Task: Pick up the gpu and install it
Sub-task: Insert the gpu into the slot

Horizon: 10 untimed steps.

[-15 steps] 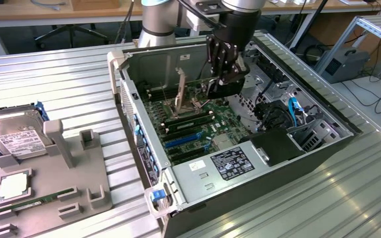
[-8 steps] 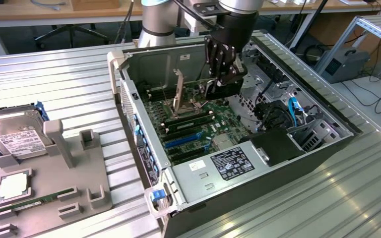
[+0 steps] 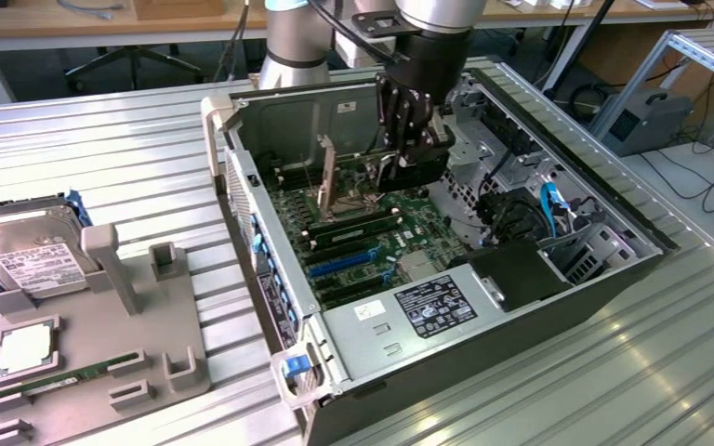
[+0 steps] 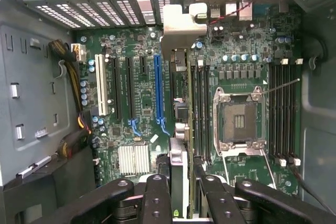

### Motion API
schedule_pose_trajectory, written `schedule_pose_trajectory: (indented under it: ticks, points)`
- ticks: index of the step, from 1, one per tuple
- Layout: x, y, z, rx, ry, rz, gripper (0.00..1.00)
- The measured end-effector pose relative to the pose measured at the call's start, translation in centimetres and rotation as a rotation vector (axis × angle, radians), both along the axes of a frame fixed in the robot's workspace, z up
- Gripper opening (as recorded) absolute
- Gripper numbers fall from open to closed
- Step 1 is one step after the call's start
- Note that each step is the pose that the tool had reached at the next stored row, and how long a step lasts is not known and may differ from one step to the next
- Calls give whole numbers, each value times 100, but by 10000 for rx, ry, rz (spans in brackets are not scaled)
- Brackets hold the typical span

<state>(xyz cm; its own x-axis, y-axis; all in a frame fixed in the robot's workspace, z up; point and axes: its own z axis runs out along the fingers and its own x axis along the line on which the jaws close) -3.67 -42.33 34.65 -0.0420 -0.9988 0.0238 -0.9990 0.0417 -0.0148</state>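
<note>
My gripper reaches down into the open computer case, shut on the gpu. In the wrist view the gpu appears edge-on between the black fingers, and its silver end bracket points toward the rear slot openings. The card hangs upright above the motherboard, just to one side of the long blue slot and close to the RAM slots. Whether its lower edge touches a slot is hidden.
The empty CPU socket lies beside the card. A grey parts tray at the exterior view's left holds a hard drive, a CPU and a green RAM stick. Cables and drive bays crowd the case's far side.
</note>
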Motion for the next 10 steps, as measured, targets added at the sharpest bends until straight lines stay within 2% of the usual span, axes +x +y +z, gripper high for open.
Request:
schedule_pose_trajectory:
  ticks: [5, 8, 10]
  points:
    - [-87, -5, -25, 0, -12, 4, 27]
    - [-98, -32, -122, 1, -22, 2, 27]
    - [-102, -77, -136, 0, -23, 3, 27]
